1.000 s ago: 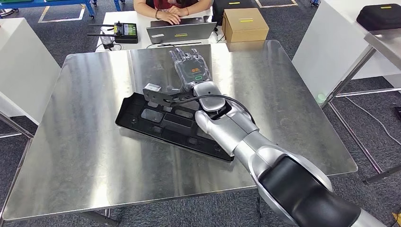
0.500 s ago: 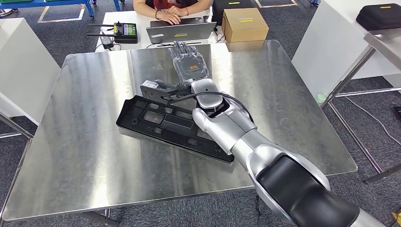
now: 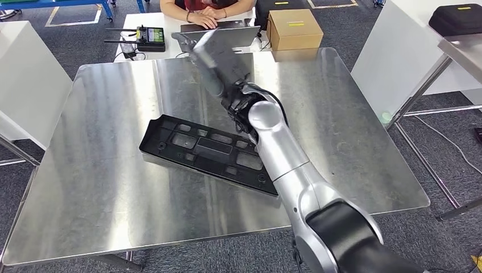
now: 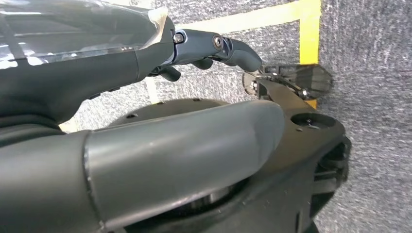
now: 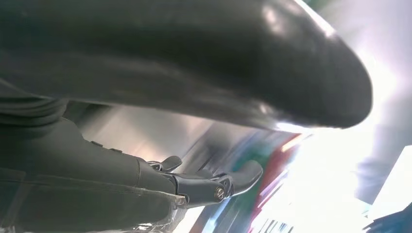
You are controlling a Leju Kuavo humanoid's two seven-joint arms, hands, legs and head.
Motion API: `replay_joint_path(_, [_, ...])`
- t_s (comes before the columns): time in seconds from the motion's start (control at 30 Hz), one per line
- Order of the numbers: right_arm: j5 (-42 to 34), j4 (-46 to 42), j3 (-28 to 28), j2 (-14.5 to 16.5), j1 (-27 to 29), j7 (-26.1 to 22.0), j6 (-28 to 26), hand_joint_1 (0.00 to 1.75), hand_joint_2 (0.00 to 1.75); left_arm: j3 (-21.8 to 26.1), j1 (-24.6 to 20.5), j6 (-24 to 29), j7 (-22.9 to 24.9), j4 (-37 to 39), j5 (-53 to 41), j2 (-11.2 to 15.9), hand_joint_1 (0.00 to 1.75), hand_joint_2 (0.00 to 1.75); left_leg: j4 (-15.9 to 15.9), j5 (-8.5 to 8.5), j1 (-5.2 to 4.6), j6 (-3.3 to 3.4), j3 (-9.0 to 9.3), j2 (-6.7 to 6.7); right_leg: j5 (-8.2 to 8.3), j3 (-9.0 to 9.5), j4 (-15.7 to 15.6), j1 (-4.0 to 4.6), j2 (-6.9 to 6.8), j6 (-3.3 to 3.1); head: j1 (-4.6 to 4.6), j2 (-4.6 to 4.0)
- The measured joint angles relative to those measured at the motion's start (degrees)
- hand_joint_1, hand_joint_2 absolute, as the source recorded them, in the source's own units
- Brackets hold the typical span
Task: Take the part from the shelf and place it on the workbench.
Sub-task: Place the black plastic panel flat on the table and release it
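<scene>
The part, a long black plastic panel with cut-outs, lies flat on the steel workbench near its middle. My right hand is raised above the far half of the bench, well apart from the part, blurred, with nothing in it. In the right wrist view the thick thumb and the dark fingers stand apart with only blurred background between them. My left hand hangs at my side over grey carpet and holds nothing, its fingers stretched out.
Beyond the bench a person sits at a white table with a laptop, a controller and a cardboard box. A white cabinet stands left. Another white table and a black case are at the right.
My right hand has lifted off the part's far edge and swung up toward the back of the bench. The part stays lying on the bench.
</scene>
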Motion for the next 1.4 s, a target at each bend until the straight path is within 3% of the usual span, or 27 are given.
replay_joint_path(0.07, [-15.0,-7.8,-2.1,1.1,3.4,2.6,5.6,0.0,0.0,0.0,0.0,0.0,-0.5,0.0,0.4,-0.2,0.0,0.0,0.0,-0.01,0.01,-0.01,0.0,-0.07,-0.09,0.02,0.0,0.0,-0.03,0.08,0.0,0.0])
replay_joint_path(0.1, [-18.8,-10.1,-2.2,1.2,4.4,3.4,6.4,0.0,0.0,0.0,0.0,-0.1,-0.6,0.0,0.5,-0.2,0.0,0.0,0.0,-0.02,0.01,-0.02,0.0,-0.08,-0.11,0.03,0.0,0.0,-0.04,0.12,0.0,0.0])
replay_joint_path(0.3, [-24.7,-14.7,-1.7,1.3,6.6,4.7,6.6,0.0,0.0,0.0,0.0,-0.1,-1.0,0.0,0.7,-0.2,0.0,0.0,0.0,-0.04,0.0,-0.04,-0.02,-0.06,-0.11,0.02,0.0,0.0,-0.02,0.12,0.0,0.0])
replay_joint_path(0.47, [-39.9,-39.2,5.1,0.2,16.5,2.5,7.1,0.0,0.0,0.0,0.2,-0.5,-2.3,0.1,1.7,-0.5,0.0,0.0,0.1,-0.17,-0.06,-0.02,-0.02,0.07,-0.09,-0.02,-0.1,-0.07,0.09,0.16,0.0,0.0])
replay_joint_path(0.6, [-42.8,-51.0,9.4,-0.9,21.2,1.5,6.5,0.0,0.0,0.1,0.3,-0.5,-3.4,0.3,2.7,-0.8,0.0,0.0,0.2,-0.48,-0.37,0.75,0.02,0.04,0.0,0.12,-0.2,-0.44,0.11,0.65,-0.02,0.0])
replay_joint_path(0.7, [-42.9,-55.5,11.4,-1.7,22.9,1.2,6.3,0.0,0.0,0.1,0.3,-0.5,-3.6,0.4,3.1,-0.9,0.0,0.0,-0.9,0.45,-0.26,1.72,0.55,0.27,-0.46,-0.18,0.4,-0.55,0.11,1.04,-0.01,0.0])
replay_joint_path(0.77, [-42.9,-56.9,12.1,-2.4,23.4,1.1,6.3,0.0,0.0,0.1,0.2,-0.4,-3.7,0.4,3.1,-1.1,0.0,0.0,-1.8,1.09,-0.01,2.26,0.86,0.51,-3.28,-2.08,4.9,-0.49,0.1,0.53,0.07,0.0])
replay_joint_path(0.83, [-42.9,-57.6,12.5,-3.1,24.1,1.1,6.3,0.0,0.0,0.1,0.2,-0.2,-3.7,0.4,3.2,-1.4,0.0,0.0,-1.9,1.33,-0.09,2.33,0.65,0.59,-6.92,-5.24,12.8,-0.43,0.11,0.1,0.13,0.0])
replay_joint_path(0.87, [-42.9,-57.8,12.7,-3.5,24.5,1.1,6.2,0.0,0.0,0.2,0.2,-0.1,-3.7,0.4,3.2,-1.5,0.0,0.0,-1.9,1.44,-0.09,2.24,0.5,0.62,-7.92,-6.28,15.6,-0.47,0.11,0.22,0.13,0.0])
replay_joint_path(0.9, [-42.9,-58.0,12.8,-3.7,24.8,1.1,6.2,0.0,0.0,0.2,0.2,-0.1,-3.7,0.5,3.2,-1.6,0.0,0.0,-1.9,1.58,-0.06,2.1,0.36,0.63,-7.99,-6.34,16.4,-0.55,0.1,0.57,0.13,0.0])
replay_joint_path(0.93, [-42.9,-58.2,13.0,-3.9,24.9,1.1,6.2,0.0,0.0,0.2,0.2,0.0,-3.7,0.5,3.2,-1.7,0.0,0.0,-1.9,1.74,0.01,1.91,0.23,0.62,-7.1,-5.11,14.6,-0.68,0.08,1.14,0.13,0.0])
replay_joint_path(1.0, [-42.9,-58.6,13.3,-4.2,25.0,1.1,6.2,0.0,0.0,0.3,0.1,0.0,-3.7,0.5,3.2,-1.9,0.0,0.0,-1.6,2.0,0.12,1.35,-0.09,0.56,-4.34,-0.2,6.2,-1.03,0.04,2.22,0.13,0.0])
replay_joint_path(1.03, [-42.9,-58.8,13.4,-4.3,25.0,1.1,6.2,0.0,0.0,0.3,0.1,0.0,-3.7,0.5,3.2,-1.9,0.0,0.0,-1.5,2.13,0.08,0.98,-0.29,0.49,-3.07,1.79,2.8,-1.06,0.18,2.33,0.11,0.0])
replay_joint_path(1.1, [-42.9,-58.9,13.5,-4.4,25.0,1.1,6.2,0.0,0.0,0.5,0.1,0.2,-3.8,0.7,3.3,-2.0,0.0,0.0,-1.0,2.43,-0.12,0.28,-0.72,0.34,-2.27,3.06,0.3,-1.02,0.5,1.89,0.09,0.0])
replay_joint_path(1.17, [-43.2,-58.8,13.6,-4.5,25.0,1.0,6.3,0.0,0.0,0.6,0.0,0.4,-3.9,0.8,3.4,-2.0,0.0,0.0,-0.7,2.76,0.0,-0.31,-1.11,0.24,-1.92,2.28,0.5,-1.14,0.65,1.09,0.07,0.0])
replay_joint_path(1.23, [-43.5,-58.5,13.8,-4.5,25.0,1.0,6.4,0.0,0.0,0.7,0.0,0.6,-3.9,0.8,3.7,-2.1,0.0,0.0,1.0,0.87,0.28,-0.89,-2.09,0.27,-1.25,1.53,0.6,-1.29,0.56,-0.04,0.04,0.0])
replay_joint_path(1.3, [-43.9,-58.1,14.0,-4.5,24.9,0.8,6.6,0.0,0.0,0.7,0.0,0.7,-3.9,0.9,3.8,-2.3,0.0,0.0,6.8,-4.02,0.42,-1.42,-4.21,0.33,-0.44,0.62,0.5,-1.19,0.41,-0.99,0.01,0.0])
replay_joint_path(1.37, [-44.2,-57.5,14.1,-4.7,24.9,0.7,7.0,0.0,0.0,0.9,-0.1,0.7,-4.0,0.9,3.9,-2.4,0.0,0.0,13.7,-7.84,0.44,-1.69,-6.03,0.33,0.37,-0.5,0.6,-0.88,0.25,-1.38,0.0,0.0])
replay_joint_path(1.4, [-44.4,-57.2,14.1,-4.9,24.9,0.7,7.2,0.0,0.0,1.0,-0.1,0.8,-4.0,0.9,3.9,-2.5,0.0,0.0,15.1,-8.15,0.43,-1.62,-5.85,0.33,0.77,-1.03,0.6,-0.7,0.19,-1.42,0.01,0.0])
